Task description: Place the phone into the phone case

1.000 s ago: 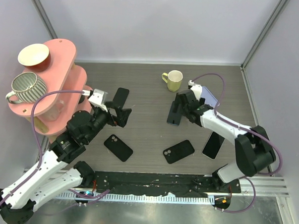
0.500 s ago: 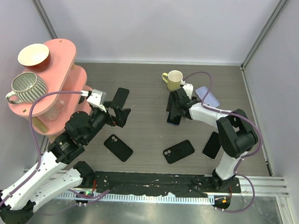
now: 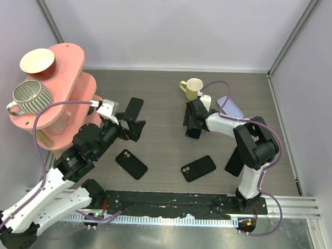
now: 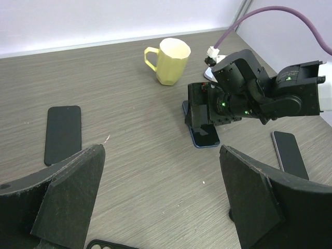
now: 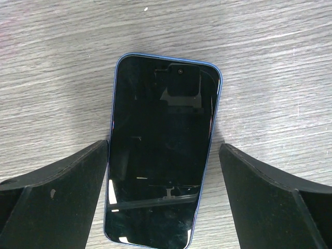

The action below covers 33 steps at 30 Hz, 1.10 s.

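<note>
The right gripper (image 3: 191, 121) hangs low over the phone (image 5: 162, 150) with its jaws spread wide and gripping nothing. One finger sits just beside each long edge of the phone. The phone has a blue rim and lies flat, screen up, on the wooden table (image 3: 161, 97), a little nearer the arms than the yellow mug (image 3: 192, 89). Two black phone cases (image 3: 132, 164) lie closer to the arm bases, well apart from it. The left gripper (image 3: 134, 128) is also spread open and empty, above the table's left half.
</note>
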Tool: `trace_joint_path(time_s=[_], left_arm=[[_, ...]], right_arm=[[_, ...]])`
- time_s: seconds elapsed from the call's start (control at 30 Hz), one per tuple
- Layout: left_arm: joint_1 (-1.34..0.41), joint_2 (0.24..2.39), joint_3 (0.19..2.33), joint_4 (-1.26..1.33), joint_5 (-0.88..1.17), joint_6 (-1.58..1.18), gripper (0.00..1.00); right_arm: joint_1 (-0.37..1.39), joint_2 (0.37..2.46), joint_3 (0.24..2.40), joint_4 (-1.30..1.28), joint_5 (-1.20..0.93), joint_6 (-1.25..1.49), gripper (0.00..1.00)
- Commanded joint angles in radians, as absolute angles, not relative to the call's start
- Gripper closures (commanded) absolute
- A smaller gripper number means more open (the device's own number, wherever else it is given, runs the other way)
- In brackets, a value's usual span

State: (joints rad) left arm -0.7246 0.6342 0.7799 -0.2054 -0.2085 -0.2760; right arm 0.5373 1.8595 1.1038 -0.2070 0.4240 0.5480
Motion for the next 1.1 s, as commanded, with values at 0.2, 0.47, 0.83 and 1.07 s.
trace_joint_path(time_s=[0.2,0.47,0.83,1.07], left_arm=[[-0.727,0.643,0.782,-0.144,-0.221,-0.259,0.04],[-0.761,0.777,0.871,-0.322,-0.454,-0.501,0.14],[-0.762,0.913,0.911,-0.722,-0.486,-0.986,0.18],[-0.776,1.046,0.781,-0.723,-0.417,-1.183,0.25]], right_arm=[[0.545,1.878,1.126,-0.239,0.431,0.597,0.08],[0.54,1.833,1.083,-0.229,0.443,0.585,0.25],[0.494,1.681,0.948,-0.183,0.384,0.463,0.29],[0.448,1.591,0.864,-0.14,0.348,0.436,0.3]])
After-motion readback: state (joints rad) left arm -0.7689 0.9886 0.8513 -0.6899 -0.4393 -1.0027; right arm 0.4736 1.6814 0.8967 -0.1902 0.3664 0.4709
